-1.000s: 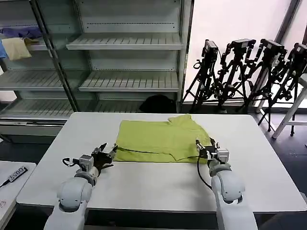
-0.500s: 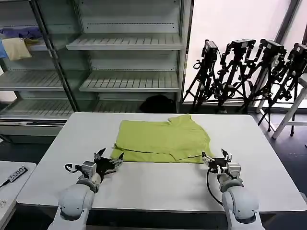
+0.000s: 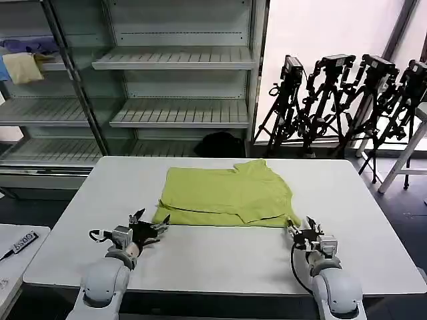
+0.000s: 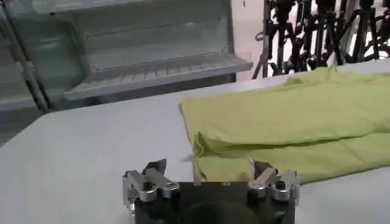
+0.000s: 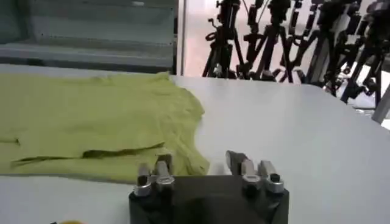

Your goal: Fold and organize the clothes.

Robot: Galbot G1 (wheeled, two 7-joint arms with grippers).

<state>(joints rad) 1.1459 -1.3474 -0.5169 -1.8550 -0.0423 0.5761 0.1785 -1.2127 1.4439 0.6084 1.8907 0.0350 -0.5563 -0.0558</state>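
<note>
Left gripper: we see our left gripper (image 3: 151, 222) low over the white rectangular table (image 3: 220, 257), at the near left corner of the shirt; its fingers (image 4: 149, 178) stand spread apart with that corner between them, and they sit close to the cloth's edge without touching it.

Shirt: the lime yellow-green short-sleeved cotton T-shirt (image 3: 227, 195) lies flat near the middle of the table, towards its far side. We see it folded over itself into a wide, roughly rectangular block, the plain side up.

Shirt's left end: in our left wrist view the shirt (image 4: 292, 128) shows two layers, the upper one lying slightly short of the lower, with a small rolled tuck at the corner nearest us.

Shirt's right end: a rumpled flap bunches at the far right corner, and the near right corner runs to a point. In our right wrist view the shirt (image 5: 91, 125) shows a dark slit of shadow where one layer lifts off the other.

Right gripper: our right gripper (image 3: 306, 233) sits low over the table just off that near right corner, fingers (image 5: 241, 165) parted and empty, clear of the cloth.

Behind the table: grey metal shelving (image 3: 177, 60) and a row of black tripods (image 3: 347, 100).
</note>
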